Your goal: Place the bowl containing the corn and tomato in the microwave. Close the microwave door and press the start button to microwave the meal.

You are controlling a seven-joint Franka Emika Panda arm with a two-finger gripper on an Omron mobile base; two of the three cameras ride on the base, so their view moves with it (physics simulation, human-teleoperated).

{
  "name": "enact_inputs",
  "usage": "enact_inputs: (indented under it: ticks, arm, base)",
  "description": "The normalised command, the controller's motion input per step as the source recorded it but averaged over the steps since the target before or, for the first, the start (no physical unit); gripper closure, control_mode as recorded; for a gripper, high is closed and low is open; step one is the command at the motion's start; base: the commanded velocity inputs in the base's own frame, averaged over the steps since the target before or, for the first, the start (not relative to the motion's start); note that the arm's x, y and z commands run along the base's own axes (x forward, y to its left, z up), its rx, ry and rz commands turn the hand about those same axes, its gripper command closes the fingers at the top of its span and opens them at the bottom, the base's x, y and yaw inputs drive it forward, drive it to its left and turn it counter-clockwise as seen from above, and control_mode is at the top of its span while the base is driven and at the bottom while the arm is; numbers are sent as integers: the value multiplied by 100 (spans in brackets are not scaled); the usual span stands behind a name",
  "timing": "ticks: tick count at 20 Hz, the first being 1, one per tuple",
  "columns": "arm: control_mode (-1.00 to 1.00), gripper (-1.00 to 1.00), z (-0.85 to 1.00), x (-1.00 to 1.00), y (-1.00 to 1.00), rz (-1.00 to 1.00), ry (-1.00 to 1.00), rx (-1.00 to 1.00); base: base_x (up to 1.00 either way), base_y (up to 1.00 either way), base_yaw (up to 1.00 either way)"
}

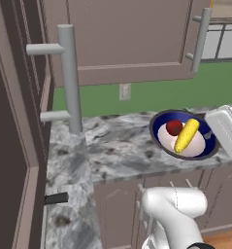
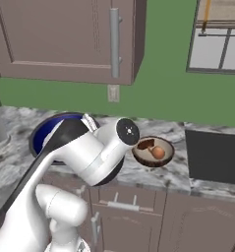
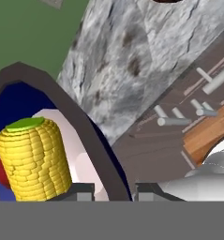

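While the bowl (image 1: 184, 134) hangs clear of the speckled grey tabletop (image 1: 112, 151), it is tilted, its white inside turned toward the left base camera and its dark blue rim highest on the wall side. It sits above the tabletop's front edge, to the right of the tall cabinet door (image 1: 13, 146) with the long grey bar handle (image 1: 69, 78).

Corn (image 1: 186, 135): lies inside the bowl, long axis running from the bowl's low near side up toward the far right rim, spanning most of the white inside. In the hand view the cob is seen nearly end-on, its green-tinted end face toward the camera.

Tomato (image 1: 174, 127): inside the bowl, touching or just beside the corn on its left, nearer the wall-side rim. In the hand view only a red sliver shows behind the cob.

Tool (image 3: 114, 191): in the hand view the two finger tips stand on either side of the bowl's dark rim at the bottom of the picture, narrowly spaced, clamped on the rim. In the left base view the white hand meets the bowl at its right edge.

In the right base view the arm hides most of the bowl; only a blue arc of the rim shows. A small brown bowl (image 2: 153, 151) holding what may be an egg rests on the tabletop to the right of the blue bowl, well apart from it. A white wall outlet (image 1: 124, 91) sits on the green wall behind.
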Motion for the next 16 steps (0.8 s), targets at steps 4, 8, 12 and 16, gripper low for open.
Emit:
enact_inputs:
  ticks: [4,8,12,16]
  arm:
    - [100,100,0,0,0,0,0,0]
    - [100,100,0,0,0,0,0,0]
    - [100,100,0,0,0,0,0,0]
    - [100,100,0,0,0,0,0,0]
  base:
    - [-41,-14,0]
    - [-4,-54,-6]
    - [0,-79,-14]
    - [0,-75,-30]
